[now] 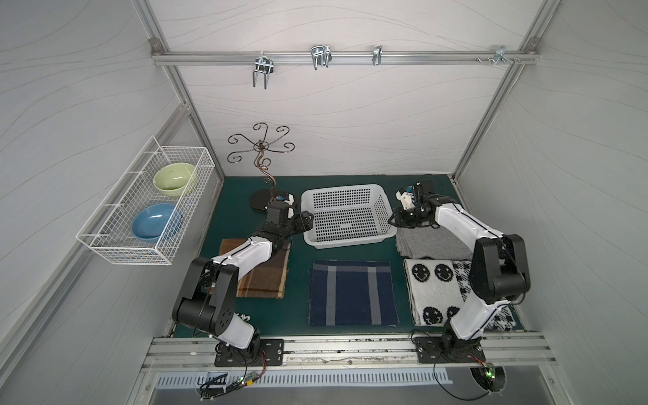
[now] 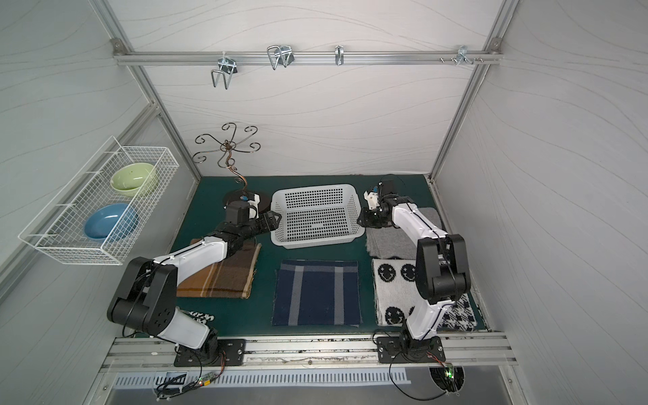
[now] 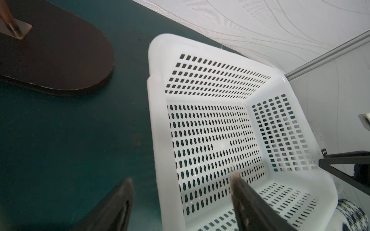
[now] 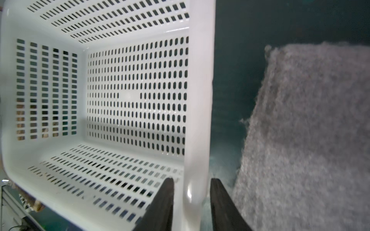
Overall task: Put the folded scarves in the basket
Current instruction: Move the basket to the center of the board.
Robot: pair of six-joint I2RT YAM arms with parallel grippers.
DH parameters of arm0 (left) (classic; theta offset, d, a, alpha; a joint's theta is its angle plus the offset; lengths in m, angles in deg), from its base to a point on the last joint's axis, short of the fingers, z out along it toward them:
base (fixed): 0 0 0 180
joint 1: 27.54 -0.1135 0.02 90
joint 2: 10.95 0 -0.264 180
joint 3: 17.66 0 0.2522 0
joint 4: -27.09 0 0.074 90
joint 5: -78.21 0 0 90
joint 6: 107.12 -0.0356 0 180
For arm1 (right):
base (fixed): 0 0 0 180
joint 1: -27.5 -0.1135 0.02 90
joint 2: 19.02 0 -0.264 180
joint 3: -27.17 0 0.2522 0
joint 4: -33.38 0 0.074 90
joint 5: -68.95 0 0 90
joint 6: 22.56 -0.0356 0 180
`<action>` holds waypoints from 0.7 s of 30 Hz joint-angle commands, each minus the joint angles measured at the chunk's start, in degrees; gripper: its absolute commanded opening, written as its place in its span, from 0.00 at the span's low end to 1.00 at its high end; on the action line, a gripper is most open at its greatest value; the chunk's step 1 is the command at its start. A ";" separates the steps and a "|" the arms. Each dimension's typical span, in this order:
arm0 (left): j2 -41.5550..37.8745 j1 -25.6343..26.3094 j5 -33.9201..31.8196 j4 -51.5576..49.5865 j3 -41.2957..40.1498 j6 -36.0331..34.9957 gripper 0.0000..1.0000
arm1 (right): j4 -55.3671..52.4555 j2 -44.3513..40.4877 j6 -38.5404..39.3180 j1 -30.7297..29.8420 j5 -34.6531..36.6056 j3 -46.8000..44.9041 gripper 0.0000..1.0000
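The white perforated basket [image 1: 342,188] [image 2: 312,189] stands at the back middle of the green mat with nothing in it. Several folded scarves lie around it: brown plaid [image 1: 266,277], navy striped [image 1: 350,292], grey [image 1: 431,243] [image 4: 310,130], and black-and-white smiley [image 1: 434,287]. My left gripper [image 1: 308,219] [image 3: 182,181] is open wide, one finger on each side of the basket's left rim [image 3: 158,120]. My right gripper [image 1: 392,221] [image 4: 192,182] straddles the right rim [image 4: 200,100], its jaws narrowly apart with thin gaps beside the rim.
A wire rack [image 1: 140,210] holding a green and a blue bowl hangs on the left wall. A curled metal hook stand on a dark round base [image 1: 259,203] [image 3: 56,50] is just left of the basket. Metal hooks [image 1: 319,56] hang from the rear rail.
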 commanded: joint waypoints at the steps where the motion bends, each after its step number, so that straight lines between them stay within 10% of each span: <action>1: -0.99 0.60 2.32 -0.50 2.74 0.43 0.77 | -0.22 -4.58 -1.97 -0.53 -2.31 -3.08 0.38; 21: 3.08 1.74 2.11 -12.60 12.25 -2.37 0.75 | 0.63 -13.27 -5.11 -3.35 -3.72 -11.91 0.40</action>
